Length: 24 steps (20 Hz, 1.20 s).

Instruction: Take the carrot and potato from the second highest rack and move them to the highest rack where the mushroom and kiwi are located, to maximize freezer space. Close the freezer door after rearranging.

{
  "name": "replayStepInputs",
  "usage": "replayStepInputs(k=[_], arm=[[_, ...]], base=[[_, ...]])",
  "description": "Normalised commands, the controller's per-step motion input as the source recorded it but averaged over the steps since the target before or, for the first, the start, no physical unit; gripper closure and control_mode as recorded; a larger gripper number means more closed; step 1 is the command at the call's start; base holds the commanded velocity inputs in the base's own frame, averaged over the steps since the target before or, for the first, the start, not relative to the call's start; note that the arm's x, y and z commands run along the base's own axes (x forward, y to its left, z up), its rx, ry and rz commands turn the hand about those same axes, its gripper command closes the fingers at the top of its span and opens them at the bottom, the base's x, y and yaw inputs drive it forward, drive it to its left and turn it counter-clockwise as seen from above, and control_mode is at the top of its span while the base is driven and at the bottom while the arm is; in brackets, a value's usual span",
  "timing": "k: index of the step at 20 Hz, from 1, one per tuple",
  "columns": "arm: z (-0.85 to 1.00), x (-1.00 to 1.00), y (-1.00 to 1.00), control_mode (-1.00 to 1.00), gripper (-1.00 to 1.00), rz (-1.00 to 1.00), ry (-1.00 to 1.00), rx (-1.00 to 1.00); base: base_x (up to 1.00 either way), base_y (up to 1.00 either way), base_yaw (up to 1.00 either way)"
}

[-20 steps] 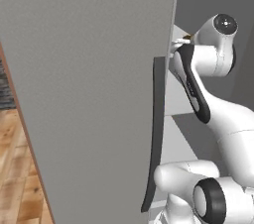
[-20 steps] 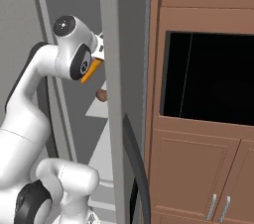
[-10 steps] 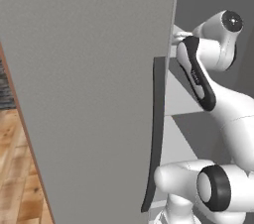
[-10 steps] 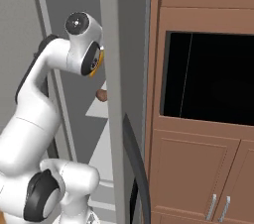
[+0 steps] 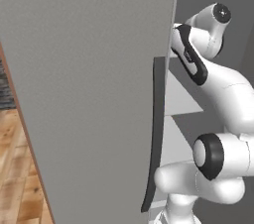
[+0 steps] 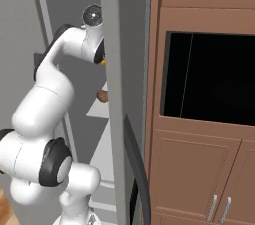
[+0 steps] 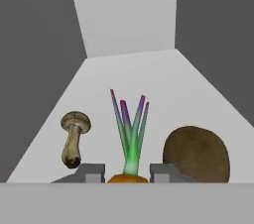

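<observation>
While hand (image 7: 127,172) grips carrot (image 7: 128,178) between fingertips — mushroom (image 7: 74,137) left, kiwi (image 7: 197,155) right.

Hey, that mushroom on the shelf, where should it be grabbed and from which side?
Likely the mushroom by its stem, pinched across its width, coming from the open front of the shelf. The stem is slim and nearly straight, the cap wider and rounded, and bare shelf separates it from the carrot.
</observation>
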Motion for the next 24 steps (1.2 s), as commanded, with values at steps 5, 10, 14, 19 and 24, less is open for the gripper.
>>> replayStepInputs(k=[5, 10, 14, 19, 24], arm=[[0.04, 0.69, 0.00, -1.00, 1.00, 0.01, 0.00, 0.00], [0.00, 0.66, -0.01, -1.00, 1.00, 0.05, 0.00, 0.00], [-0.13, 0.43, -0.01, -1.00, 1.00, 0.07, 0.00, 0.00], [-0.25, 0.26, 0.00, -1.00, 1.00, 0.05, 0.00, 0.00], [-0.21, 0.17, 0.00, -1.00, 1.00, 0.02, 0.00, 0.00]], base=[[0.00, 0.00, 0.00], [0.00, 0.00, 0.00], [0.00, 0.00, 0.00], [0.00, 0.00, 0.00], [0.00, 0.00, 0.00]])
